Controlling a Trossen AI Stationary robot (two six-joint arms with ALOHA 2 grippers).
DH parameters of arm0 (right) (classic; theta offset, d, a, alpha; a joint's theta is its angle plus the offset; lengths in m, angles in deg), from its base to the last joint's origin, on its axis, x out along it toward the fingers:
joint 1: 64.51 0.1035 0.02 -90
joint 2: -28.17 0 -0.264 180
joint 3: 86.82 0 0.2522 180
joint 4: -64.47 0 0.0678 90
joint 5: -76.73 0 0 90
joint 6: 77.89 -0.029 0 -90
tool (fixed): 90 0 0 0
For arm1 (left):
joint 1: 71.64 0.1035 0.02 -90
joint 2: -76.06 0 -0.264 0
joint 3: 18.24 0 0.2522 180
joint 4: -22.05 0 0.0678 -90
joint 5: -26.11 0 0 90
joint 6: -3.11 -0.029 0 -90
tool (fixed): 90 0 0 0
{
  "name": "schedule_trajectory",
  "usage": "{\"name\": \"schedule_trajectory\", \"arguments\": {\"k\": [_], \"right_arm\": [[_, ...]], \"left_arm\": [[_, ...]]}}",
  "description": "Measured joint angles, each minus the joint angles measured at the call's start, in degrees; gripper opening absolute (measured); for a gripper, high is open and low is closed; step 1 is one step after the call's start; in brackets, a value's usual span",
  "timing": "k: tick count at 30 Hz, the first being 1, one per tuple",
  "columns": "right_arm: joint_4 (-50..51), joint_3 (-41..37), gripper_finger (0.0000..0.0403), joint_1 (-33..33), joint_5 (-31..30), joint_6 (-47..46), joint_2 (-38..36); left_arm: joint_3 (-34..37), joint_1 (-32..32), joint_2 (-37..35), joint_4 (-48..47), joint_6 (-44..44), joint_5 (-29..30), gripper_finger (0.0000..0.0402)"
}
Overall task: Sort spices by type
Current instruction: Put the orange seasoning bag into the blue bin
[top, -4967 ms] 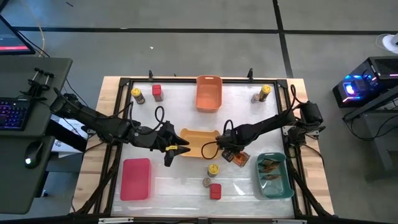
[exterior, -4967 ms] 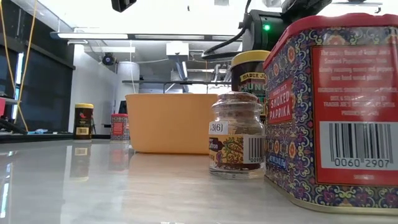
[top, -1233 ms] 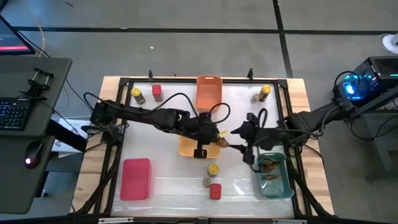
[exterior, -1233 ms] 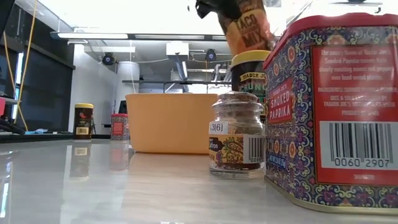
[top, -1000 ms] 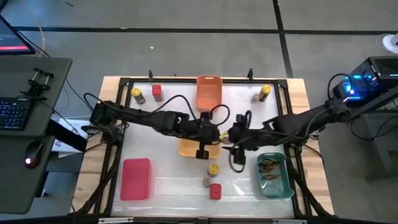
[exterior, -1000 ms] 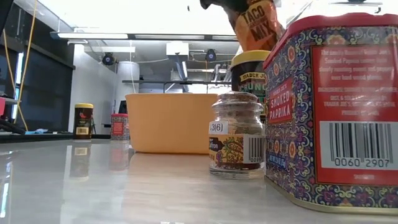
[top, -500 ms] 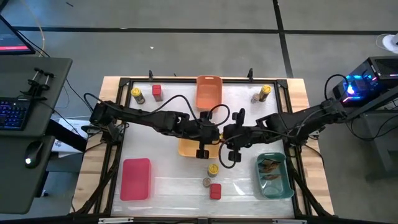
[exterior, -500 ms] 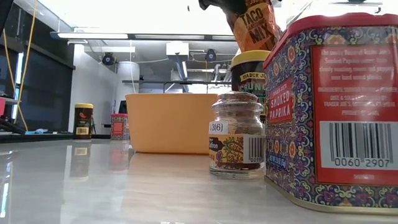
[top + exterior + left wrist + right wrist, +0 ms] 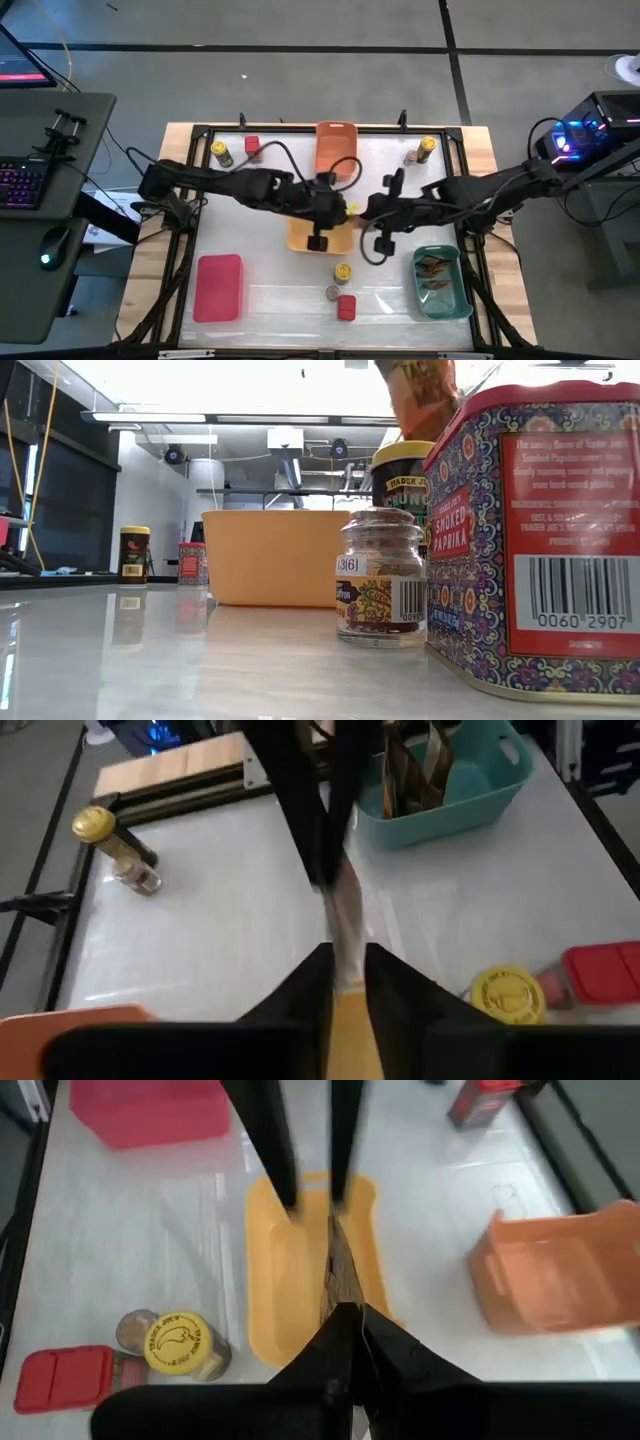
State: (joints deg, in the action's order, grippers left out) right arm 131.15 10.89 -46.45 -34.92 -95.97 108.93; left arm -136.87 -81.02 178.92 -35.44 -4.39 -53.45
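Note:
A flat brownish spice packet (image 9: 352,208) is in the air above the yellow bin's (image 9: 305,238) right end, upright and a little tilted in the low view (image 9: 420,395). My right gripper (image 9: 352,1325) comes from the table's right and is shut on it. My left gripper (image 9: 348,965) faces it from the left, its fingers a little apart on either side of the packet's other end (image 9: 346,935). Whether they touch it I cannot tell. More packets (image 9: 435,268) stand in the teal bin (image 9: 455,285). My right gripper pinches the packet between its two fingers at the end nearest it (image 9: 338,1295). It comes in slanting down from the table's right, and the packet shows edge-on ahead of the fingers. The packet is lifted clear above the yellow bin, standing on edge.
A yellow-lidded jar (image 9: 343,271), a short grey-brown jar (image 9: 333,293) and a red tin (image 9: 346,307) stand near the table's near edge. Another jar (image 9: 220,153) and tin (image 9: 253,148) stand far left, two jars (image 9: 422,150) far right. An orange bin (image 9: 336,150) sits far centre, a red bin (image 9: 219,288) near left.
My right gripper has lifted the packet from the table, and my left gripper has moved toward the table's right to meet it over the yellow bin. In the last half second both grippers have shifted toward the far edge, and the packet has risen and moved a little right.

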Motion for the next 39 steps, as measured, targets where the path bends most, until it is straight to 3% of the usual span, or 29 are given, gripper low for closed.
{"name": "schedule_trajectory", "arguments": {"k": [5, 8, 11, 15, 22, 27, 31, 35, 39], "right_arm": [[7.0, 2.4, 0.0001, 0.4, 0.6, -5.2, -3.8], [11.1, 2.4, 0.0001, 4.5, 1.0, -12.8, -7.2], [13.0, 1.6, 0.0001, 12.0, 0.8, -22.8, -9.9], [13.1, 1.1, 0.0000, 26.0, -3.8, -37.6, -10.6], [13.5, 1.1, 0.0000, 46.3, -12.1, -56.4, -5.5], [24.6, 1.0, 0.0000, 54.2, -14.6, -71.0, 0.1], [33.8, -0.8, 0.0000, 59.4, -20.8, -86.4, 0.0], [28.0, -7.1, 0.0000, 62.8, -18.7, -89.5, -3.7], [17.4, -12.7, 0.0000, 63.3, -22.6, -84.3, -6.9]], "left_arm": [[-1.4, 0.1, -4.9, -11.9, 3.5, 1.2, 0.0108], [2.7, 0.3, -10.2, -14.3, 8.8, 1.6, 0.0126], [11.5, 0.1, -17.0, -8.8, 12.7, 2.3, 0.0132], [25.9, -1.2, -27.2, 5.0, 19.1, 3.7, 0.0133], [43.3, -4.1, -38.2, 22.5, 31.1, 9.0, 0.0133], [45.7, -5.0, -39.9, 23.6, 35.6, 11.9, 0.0133], [45.7, -5.0, -39.9, 25.9, 36.0, 12.5, 0.0133], [45.7, -4.9, -39.9, 28.4, 35.9, 12.6, 0.0133], [45.7, -4.9, -39.9, 29.3, 36.5, 12.9, 0.0133]]}}
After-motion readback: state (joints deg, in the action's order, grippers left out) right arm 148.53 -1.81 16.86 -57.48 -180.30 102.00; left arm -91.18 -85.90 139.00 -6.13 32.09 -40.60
